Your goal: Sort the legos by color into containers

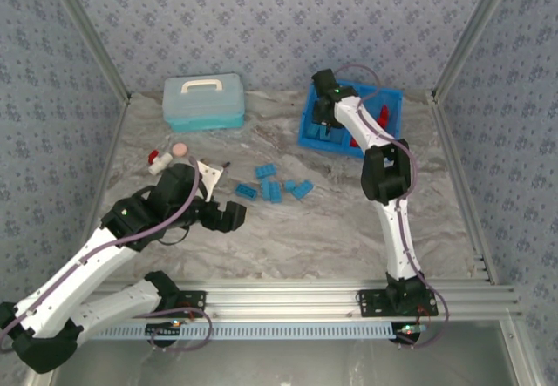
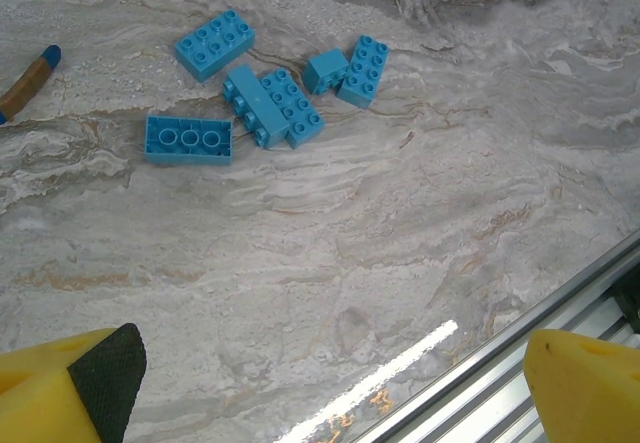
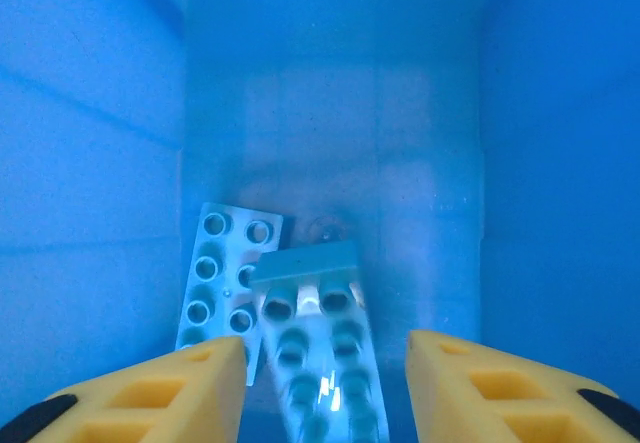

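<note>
**Right pincer inside the tray, blue bricks left on the tabletop**

The right pincer [image 1: 324, 121] reaches down into the left compartment of the bright blue tray [image 1: 306, 135], which sits at the far right of the marbled tabletop [image 1: 305, 238]. In the right wrist view the right pincer [image 3: 325, 388] is spread. Its yellow fingers [image 3: 180, 383] stand on either side of a long light blue brick [image 3: 320, 343] that lies on the compartment floor, and they do not seem to touch it. A second light blue brick [image 3: 222, 281] lies just beside it, partly under its far end. A few red bricks [image 1: 370, 118] lie in the tray's right compartment.

A cluster of light blue bricks [image 1: 274, 186] lies near the middle of the tabletop, well apart from the tray. The left wrist view shows these loose bricks [image 2: 270, 103] close together, one of them hollow side up. The left pincer [image 1: 228, 216] hangs above the tabletop just left of the cluster. Its fingers are spread wide with nothing between them [image 2: 320, 393].

A pale turquoise case [image 1: 204, 101] stands at the far left.
</note>
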Controlling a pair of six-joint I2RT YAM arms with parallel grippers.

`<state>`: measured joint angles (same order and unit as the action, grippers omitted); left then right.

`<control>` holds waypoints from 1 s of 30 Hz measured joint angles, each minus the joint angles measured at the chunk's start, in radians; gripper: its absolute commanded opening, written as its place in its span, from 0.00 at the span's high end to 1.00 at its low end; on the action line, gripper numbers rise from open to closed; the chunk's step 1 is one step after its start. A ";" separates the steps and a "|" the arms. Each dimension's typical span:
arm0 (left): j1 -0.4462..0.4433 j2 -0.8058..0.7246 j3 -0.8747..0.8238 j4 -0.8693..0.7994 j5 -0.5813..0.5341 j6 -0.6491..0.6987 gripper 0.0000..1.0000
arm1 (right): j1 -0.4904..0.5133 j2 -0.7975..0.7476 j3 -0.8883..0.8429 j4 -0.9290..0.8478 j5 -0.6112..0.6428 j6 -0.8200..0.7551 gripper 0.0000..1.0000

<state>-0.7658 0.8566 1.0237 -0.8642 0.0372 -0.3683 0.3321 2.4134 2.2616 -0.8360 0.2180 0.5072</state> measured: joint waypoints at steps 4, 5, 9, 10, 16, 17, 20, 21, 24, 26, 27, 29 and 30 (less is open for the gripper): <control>0.000 0.003 0.000 0.000 0.000 0.000 0.01 | 0.007 0.006 0.061 -0.039 -0.006 -0.006 0.46; 0.000 0.003 0.000 0.000 0.000 0.000 0.01 | 0.010 0.003 0.077 -0.045 -0.006 -0.008 0.46; 0.000 0.003 0.000 0.000 0.000 0.000 0.01 | 0.041 -0.079 0.021 -0.054 0.011 -0.011 0.45; 0.000 0.003 0.000 0.000 0.000 0.000 0.01 | 0.057 -0.132 -0.037 -0.051 0.023 -0.008 0.45; 0.000 0.002 0.000 0.000 0.000 0.000 0.01 | 0.222 -0.569 -0.547 0.032 0.079 0.117 0.39; 0.000 0.001 0.000 0.000 0.000 0.000 0.01 | 0.253 -0.628 -0.622 0.043 0.081 0.157 0.37; 0.000 0.000 0.000 0.000 0.000 0.000 0.01 | 0.314 -0.731 -0.814 0.082 0.072 0.294 0.26; 0.000 0.000 0.000 0.000 0.000 0.000 0.01 | 0.320 -0.738 -0.859 0.094 0.072 0.333 0.23; 0.000 0.000 -0.002 0.002 0.000 0.000 0.01 | 0.324 -0.714 -0.973 0.131 0.054 0.449 0.13; 0.000 0.001 -0.006 0.003 0.000 0.000 0.01 | 0.326 -0.671 -0.993 0.140 0.040 0.505 0.12; 0.000 0.002 -0.008 0.003 0.001 0.000 0.01 | 0.327 -0.652 -0.993 0.150 0.032 0.523 0.12; 0.000 0.002 -0.011 0.003 0.002 0.000 0.01 | 0.328 -0.612 -0.990 0.177 0.016 0.560 0.12; 0.000 0.001 -0.013 0.003 0.003 0.000 0.01 | 0.328 -0.597 -0.988 0.184 0.008 0.573 0.12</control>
<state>-0.7658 0.8577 1.0111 -0.8608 0.0402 -0.3683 0.6601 1.8160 1.2739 -0.6521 0.2260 1.0805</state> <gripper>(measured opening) 0.993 0.880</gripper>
